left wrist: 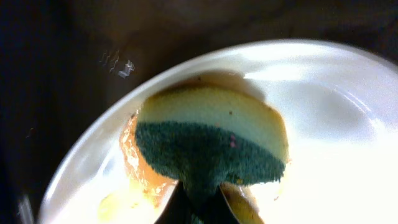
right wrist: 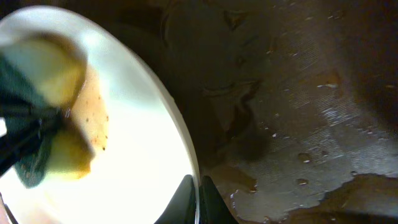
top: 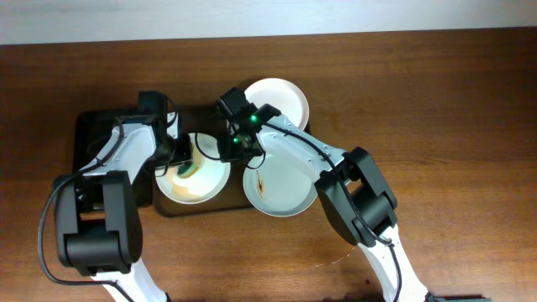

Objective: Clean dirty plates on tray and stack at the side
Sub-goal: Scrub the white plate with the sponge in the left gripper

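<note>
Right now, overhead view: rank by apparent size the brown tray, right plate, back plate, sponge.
1. brown tray
2. right plate and back plate: they look alike, and the back one is partly covered, so no ranking between them
3. sponge

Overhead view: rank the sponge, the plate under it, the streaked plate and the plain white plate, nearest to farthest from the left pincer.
1. Sponge: gripped in the left pincer.
2. Plate under the sponge: directly below the pincer, leftmost plate.
3. Streaked plate: to the right, front.
4. Plain white plate: back right, behind the other arm.
</note>
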Action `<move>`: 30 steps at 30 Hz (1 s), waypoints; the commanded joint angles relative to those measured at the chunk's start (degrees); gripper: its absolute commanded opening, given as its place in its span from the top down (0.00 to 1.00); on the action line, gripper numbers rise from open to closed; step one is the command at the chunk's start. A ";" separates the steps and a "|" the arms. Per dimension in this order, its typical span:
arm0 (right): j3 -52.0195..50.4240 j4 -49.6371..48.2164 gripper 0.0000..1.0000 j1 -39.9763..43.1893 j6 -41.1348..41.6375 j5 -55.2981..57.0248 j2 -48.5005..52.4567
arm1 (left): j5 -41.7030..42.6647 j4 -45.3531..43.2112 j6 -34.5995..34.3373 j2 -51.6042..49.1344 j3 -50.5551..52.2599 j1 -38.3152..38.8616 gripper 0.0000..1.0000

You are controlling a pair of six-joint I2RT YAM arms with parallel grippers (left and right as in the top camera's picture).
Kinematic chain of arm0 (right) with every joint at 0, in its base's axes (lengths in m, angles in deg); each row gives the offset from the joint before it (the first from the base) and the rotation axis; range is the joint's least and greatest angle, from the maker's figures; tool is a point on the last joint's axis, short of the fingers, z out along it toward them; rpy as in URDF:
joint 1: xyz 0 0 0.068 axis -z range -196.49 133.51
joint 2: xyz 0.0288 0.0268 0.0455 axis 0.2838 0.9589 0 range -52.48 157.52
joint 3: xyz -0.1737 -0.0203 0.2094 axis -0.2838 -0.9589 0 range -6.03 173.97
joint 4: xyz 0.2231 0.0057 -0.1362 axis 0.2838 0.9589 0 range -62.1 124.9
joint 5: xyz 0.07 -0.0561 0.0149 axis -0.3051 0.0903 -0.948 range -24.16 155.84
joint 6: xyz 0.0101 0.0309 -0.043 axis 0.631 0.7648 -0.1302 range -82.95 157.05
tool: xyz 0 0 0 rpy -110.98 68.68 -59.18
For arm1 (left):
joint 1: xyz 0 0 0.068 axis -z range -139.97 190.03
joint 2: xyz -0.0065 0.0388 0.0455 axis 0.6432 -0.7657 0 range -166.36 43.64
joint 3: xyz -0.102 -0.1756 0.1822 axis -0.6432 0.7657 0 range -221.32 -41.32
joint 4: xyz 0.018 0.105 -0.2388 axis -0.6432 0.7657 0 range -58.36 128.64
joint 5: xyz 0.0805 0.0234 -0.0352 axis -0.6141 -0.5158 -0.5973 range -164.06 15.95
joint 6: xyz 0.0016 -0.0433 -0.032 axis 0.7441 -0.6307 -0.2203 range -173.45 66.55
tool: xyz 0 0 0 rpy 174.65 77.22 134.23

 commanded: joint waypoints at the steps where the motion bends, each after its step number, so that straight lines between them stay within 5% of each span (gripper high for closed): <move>1: 0.11 0.04 0.96 0.48 -0.24 1.29 1.03 | -9.22 6.03 -1.77 -1.92 1.49 -0.74 0.99; 8: 0.11 0.04 0.96 0.48 -0.24 1.29 1.03 | -3.19 17.27 5.68 -1.90 -6.25 -0.72 0.99; 12: 0.11 0.04 0.96 0.48 -0.24 1.29 1.03 | 8.76 9.97 16.68 -1.95 -6.82 -0.74 0.99; 19: 0.11 0.02 0.96 0.52 -0.42 1.29 1.03 | -3.43 -1.81 11.47 -3.19 -6.75 -0.63 0.99; 30: 0.11 0.46 0.96 1.55 -0.42 0.15 1.03 | 6.64 8.59 9.97 -6.62 -6.73 3.72 0.99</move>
